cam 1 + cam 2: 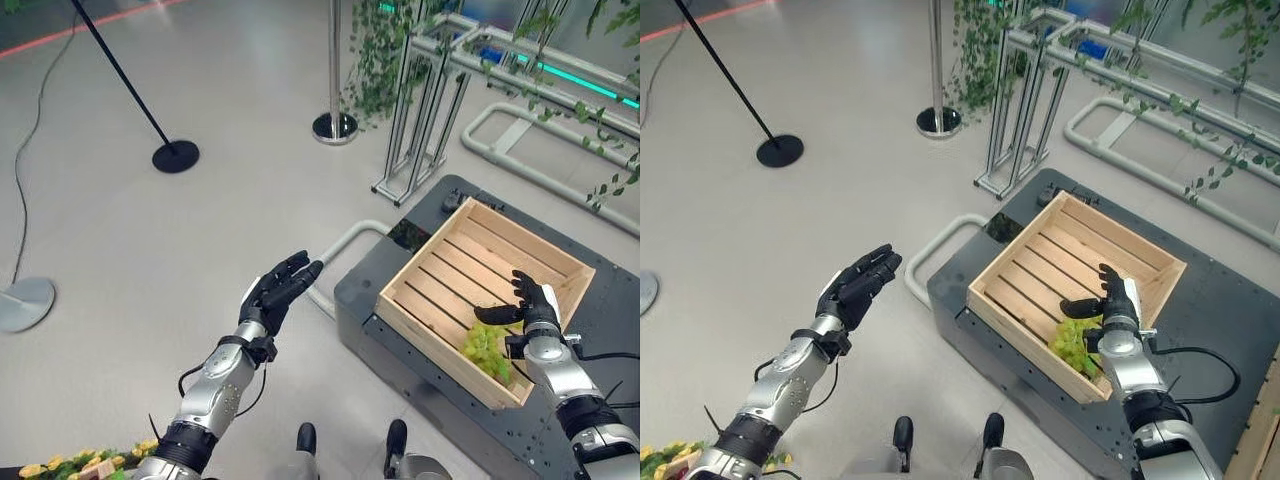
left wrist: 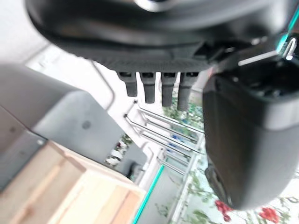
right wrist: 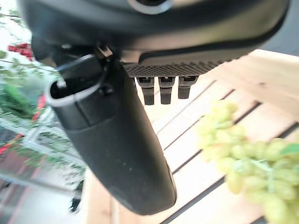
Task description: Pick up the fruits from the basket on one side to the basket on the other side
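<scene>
Green grapes lying on the slatted floor of the wooden crate, in the corner nearest the robot, close against the near wall. Right hand held just above and beside the bunch, above the crate, fingers straight and spread, thumb out to the side, gripping nothing; grapes apart from the palm in the right wrist view. Crate resting on a dark grey platform, set at an angle to it. Left hand raised over the bare floor well left of the platform, fingers extended and relaxed, empty. Yellow flowers with green leaves at the lower left edge beside the left arm. Black stand base and metal frame with hanging vines further back.
</scene>
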Motion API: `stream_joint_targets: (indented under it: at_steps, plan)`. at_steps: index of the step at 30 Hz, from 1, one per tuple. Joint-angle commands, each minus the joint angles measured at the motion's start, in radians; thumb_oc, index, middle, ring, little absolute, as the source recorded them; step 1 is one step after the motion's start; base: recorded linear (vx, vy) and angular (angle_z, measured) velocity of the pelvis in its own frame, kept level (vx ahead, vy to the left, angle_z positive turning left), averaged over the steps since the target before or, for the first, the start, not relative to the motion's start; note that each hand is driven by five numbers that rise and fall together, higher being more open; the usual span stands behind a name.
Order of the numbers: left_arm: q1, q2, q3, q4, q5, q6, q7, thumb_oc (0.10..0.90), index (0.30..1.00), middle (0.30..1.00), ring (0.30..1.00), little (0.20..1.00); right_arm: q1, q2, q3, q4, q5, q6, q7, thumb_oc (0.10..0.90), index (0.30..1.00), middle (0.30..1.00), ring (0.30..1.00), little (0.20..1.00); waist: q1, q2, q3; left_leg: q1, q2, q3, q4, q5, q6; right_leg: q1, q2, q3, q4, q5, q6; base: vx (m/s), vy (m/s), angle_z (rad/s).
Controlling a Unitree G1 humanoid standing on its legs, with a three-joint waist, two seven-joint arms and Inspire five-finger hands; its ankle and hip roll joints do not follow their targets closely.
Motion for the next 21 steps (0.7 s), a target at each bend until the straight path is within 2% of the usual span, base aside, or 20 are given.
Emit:
stream_joint_targets:
  at_steps: [1,4,9,11,14,17,21]
  plan:
    - [-0.149,0.018,-0.034,-0.065,-0.012,-0.16,-0.01,0.8,0.9,0.9,0.9,0.9,-0.185,-0.064,0.023,0.011,0.055,-0.024,-0.054,0.8,0.9,0.9,0.9,0.9,0.019,-0.02,0.01,-0.062,-0.024,-0.054,0.074,-0.032,0.01,-0.005,-0.053,0.013,0.113,-0.046,0.007,-0.14,-0.012,-0.03]
    - [-0.179,0.022,-0.04,-0.049,-0.02,-0.177,-0.008,0.8,0.9,0.9,0.9,0.9,-0.223,-0.079,0.037,0.079,0.075,0.006,-0.018,0.8,0.9,0.9,0.9,0.9,0.02,-0.015,0.04,-0.091,-0.027,-0.054,0.098,-0.033,0.011,-0.025,-0.053,0.014,0.127,-0.047,0.002,-0.11,-0.025,0.01]
    - [-0.173,0.019,-0.037,-0.031,-0.017,-0.176,-0.023,0.8,0.9,0.9,0.9,0.9,-0.231,-0.081,0.058,0.181,0.096,0.132,0.11,0.8,0.9,0.9,0.9,0.9,0.025,-0.015,0.054,-0.091,-0.029,-0.051,0.107,-0.034,0.01,-0.017,-0.051,0.009,0.124,-0.048,-0.004,-0.02,-0.014,0.0]
    - [-0.169,0.018,-0.038,-0.022,-0.003,-0.177,-0.028,0.8,0.9,0.9,0.9,0.9,-0.228,-0.08,0.065,0.22,0.102,0.163,0.152,0.8,0.9,0.9,0.9,0.9,0.027,-0.016,0.053,-0.085,-0.028,-0.049,0.104,-0.035,0.01,-0.011,-0.052,0.008,0.122,-0.049,-0.005,0.02,0.004,-0.01]
    - [-0.168,0.016,-0.041,-0.013,0.007,-0.167,-0.042,0.8,0.9,0.9,0.9,0.9,-0.234,-0.076,0.066,0.326,0.117,0.172,0.221,0.8,0.9,0.9,0.9,0.9,0.035,-0.016,0.051,-0.075,-0.026,-0.053,0.108,-0.039,0.011,-0.001,-0.054,0.012,0.127,-0.053,-0.005,0.05,-0.009,-0.02]
    - [-0.168,0.015,-0.043,-0.012,0.01,-0.162,-0.057,0.8,0.9,0.9,0.9,0.9,-0.243,-0.065,0.05,0.394,0.197,0.185,0.276,0.8,0.9,0.9,0.9,0.9,0.045,-0.015,0.057,-0.075,-0.028,-0.059,0.124,-0.049,0.013,0.005,-0.055,0.012,0.133,-0.058,-0.006,0.04,-0.015,0.01]
    - [-0.194,0.012,-0.046,0.008,0.003,-0.169,-0.07,0.8,0.9,0.9,0.9,0.9,-0.262,-0.046,0.037,0.462,0.229,0.205,0.298,0.8,0.9,0.9,0.9,0.9,0.049,-0.009,0.075,-0.091,-0.031,-0.06,0.139,-0.052,0.013,-0.003,-0.053,0.017,0.138,-0.058,-0.009,0.0,0.0,0.0]
